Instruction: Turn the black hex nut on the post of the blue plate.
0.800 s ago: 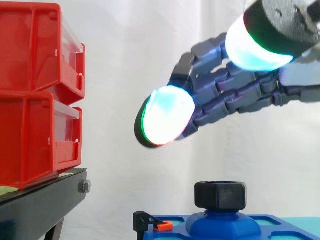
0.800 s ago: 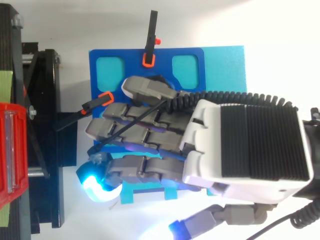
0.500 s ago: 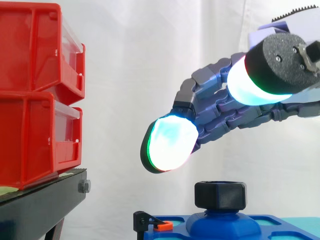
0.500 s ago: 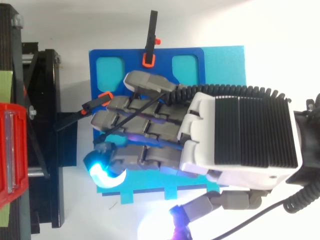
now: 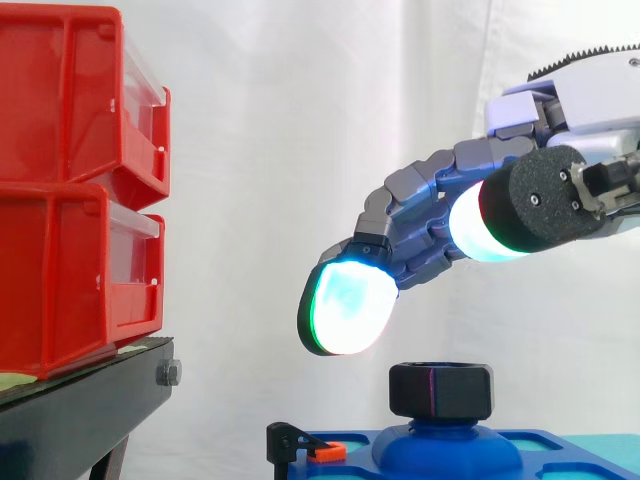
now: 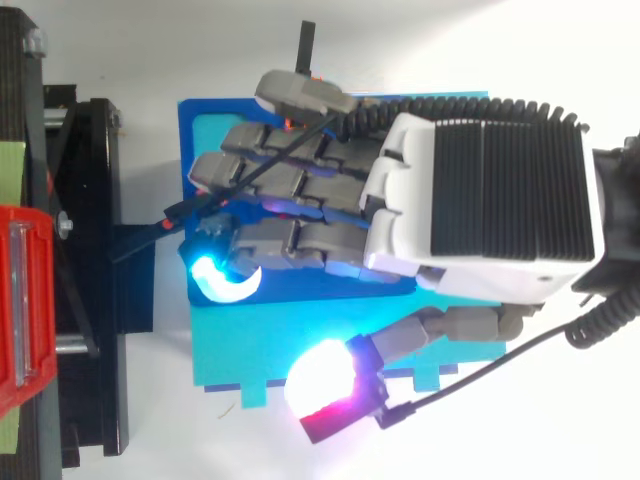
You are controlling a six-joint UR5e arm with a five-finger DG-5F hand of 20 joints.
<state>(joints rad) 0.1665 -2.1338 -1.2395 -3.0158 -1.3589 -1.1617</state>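
Black hex nut sits on the raised blue post of the blue plastic plate. Grey robot hand hovers just above it, fingers loosely extended, thumb spread aside, gripping nothing. Lowest glowing fingertip is clear of the nut.

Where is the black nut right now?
In the side view the black hex nut sits on the post of the blue plate, low and right of centre, just below the hand, with a gap between them.
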